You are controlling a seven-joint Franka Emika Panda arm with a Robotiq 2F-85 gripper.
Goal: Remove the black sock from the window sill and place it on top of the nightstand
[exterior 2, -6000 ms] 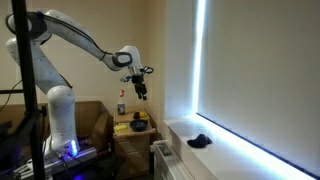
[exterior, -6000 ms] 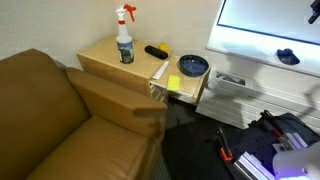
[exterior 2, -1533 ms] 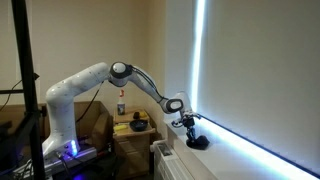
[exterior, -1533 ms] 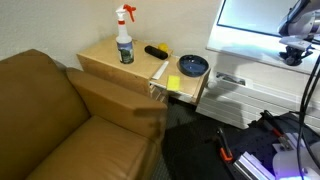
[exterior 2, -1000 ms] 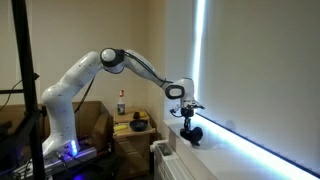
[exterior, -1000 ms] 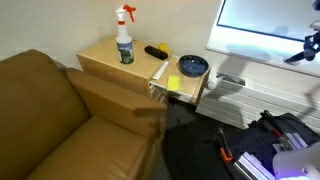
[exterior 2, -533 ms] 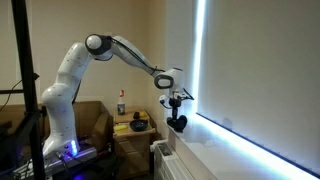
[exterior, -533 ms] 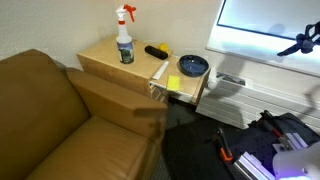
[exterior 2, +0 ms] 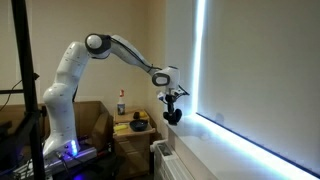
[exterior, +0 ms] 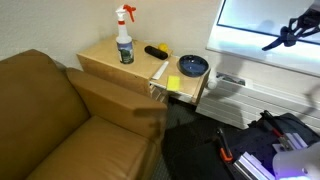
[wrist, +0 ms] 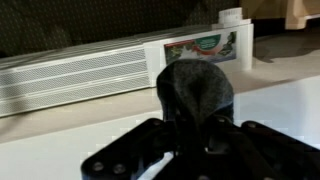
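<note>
The black sock (exterior 2: 172, 116) hangs in the air from my gripper (exterior 2: 172, 103), which is shut on its top. It is clear of the window sill (exterior 2: 232, 143) and off to the side of the nightstand (exterior 2: 128, 133). In an exterior view the gripper (exterior: 291, 32) comes in at the top right with the sock (exterior: 272, 44) dangling over the sill (exterior: 258, 62), well right of the wooden nightstand (exterior: 104, 56). The wrist view shows the sock (wrist: 195, 88) bunched between my dark fingers (wrist: 228, 140), above the white sill (wrist: 285, 98).
On the nightstand stand a spray bottle (exterior: 124, 38) and a black and yellow object (exterior: 156, 50). A blue bowl (exterior: 193, 66) and a yellow sponge (exterior: 174, 83) sit on the lower shelf beside it. A brown couch (exterior: 50, 120) fills the left. A slatted heater (wrist: 70, 70) lies below the sill.
The gripper has closed on the sock on the sill, lifted it clear and carried it away from the window toward the nightstand side.
</note>
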